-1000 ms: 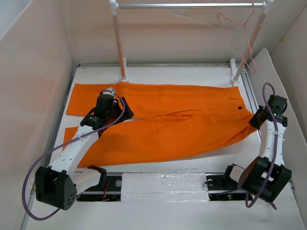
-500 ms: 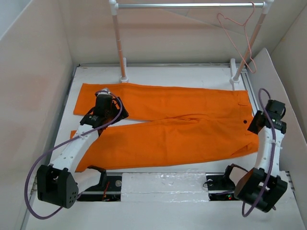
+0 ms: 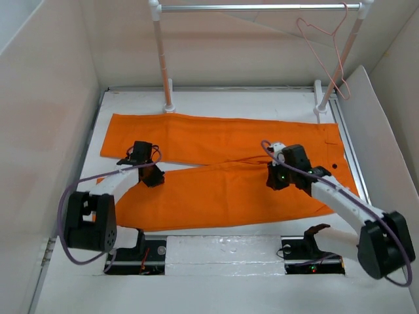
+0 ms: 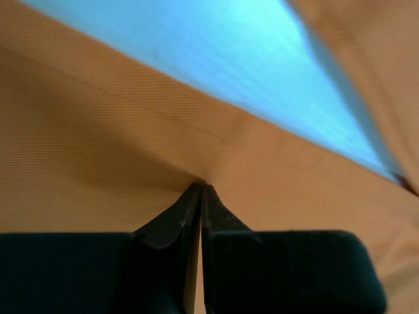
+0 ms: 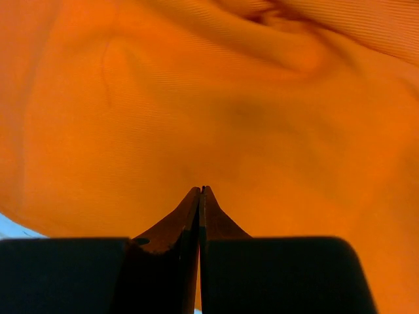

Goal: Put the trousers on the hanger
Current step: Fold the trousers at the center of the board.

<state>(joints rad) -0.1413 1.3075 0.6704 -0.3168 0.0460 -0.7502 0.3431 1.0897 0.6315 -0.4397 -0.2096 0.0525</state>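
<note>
The orange trousers point(image 3: 229, 190) lie flat on the white table point(image 3: 262, 104), legs to the left and waist to the right. My left gripper point(image 3: 152, 176) sits at the upper edge of the near leg. In the left wrist view its jaws point(image 4: 200, 186) are shut, and a crease in the cloth point(image 4: 98, 131) runs into the tips. My right gripper point(image 3: 275, 178) is over the near leg close to the crotch. Its jaws point(image 5: 200, 189) are shut, tips against smooth cloth point(image 5: 196, 98) with no fold seen between them. The pale pink hanger point(image 3: 335, 49) hangs from the rail at the back right.
A silver rail point(image 3: 255, 7) on two posts point(image 3: 161, 59) spans the back of the table. Beige walls close in the left, back and right sides, with a slanted panel point(image 3: 383, 137) near the waist end. A strip of bare table point(image 4: 229, 59) shows between the two legs.
The right arm swung from the waist at the right edge to the middle of the trousers. The left gripper moved from the far leg to the near leg and shut. The trousers first slid right.
</note>
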